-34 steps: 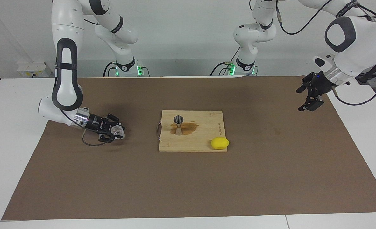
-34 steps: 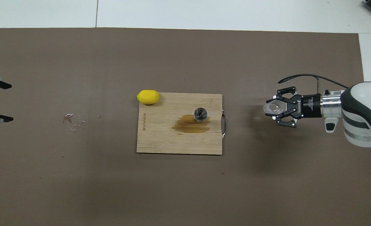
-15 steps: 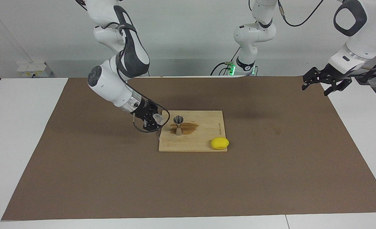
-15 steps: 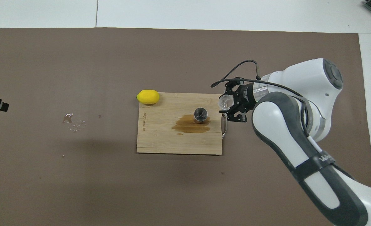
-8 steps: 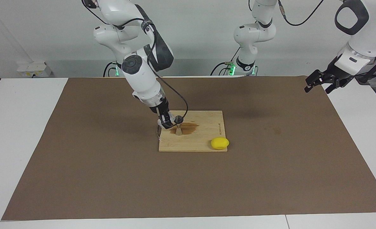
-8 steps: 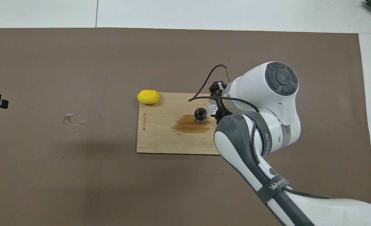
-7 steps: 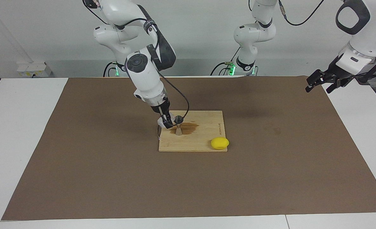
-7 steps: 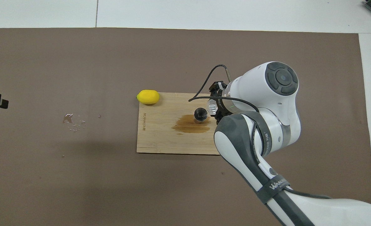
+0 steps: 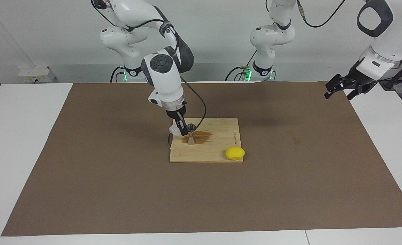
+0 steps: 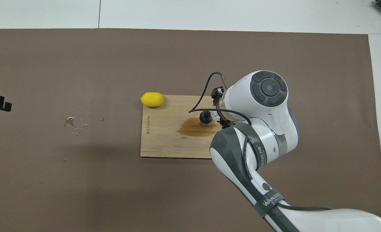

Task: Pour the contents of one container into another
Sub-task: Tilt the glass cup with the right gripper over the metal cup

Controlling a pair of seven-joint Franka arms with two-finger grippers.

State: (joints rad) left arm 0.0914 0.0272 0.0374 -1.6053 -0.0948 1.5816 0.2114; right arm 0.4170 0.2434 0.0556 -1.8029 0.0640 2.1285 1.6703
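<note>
Holding the glass cup [image 9: 174, 130] in the right gripper [image 9: 180, 130], fingers clamped on it, I have it tipped just beside the jigger's [image 9: 190, 133] rim, over the handle end of the cutting board [image 9: 218, 149]. Jigger stands upright on the board, on a brown wet stain [image 9: 202, 136]. In the overhead view my right arm's wrist covers most of the cup [image 10: 215, 114]; jigger's mouth [image 10: 205, 117] shows just beside it. Whether liquid is running, I cannot tell. Lemon [image 9: 235, 153] lies at the board's corner farther from the robots, toward the left arm's end. Left gripper [image 9: 344, 86] waits over the brown mat's [image 9: 119, 190] edge on the tabletop [image 9: 17, 136], fingers spread. Small droplets [image 10: 75, 124] sit on the mat toward the left arm's end.
</note>
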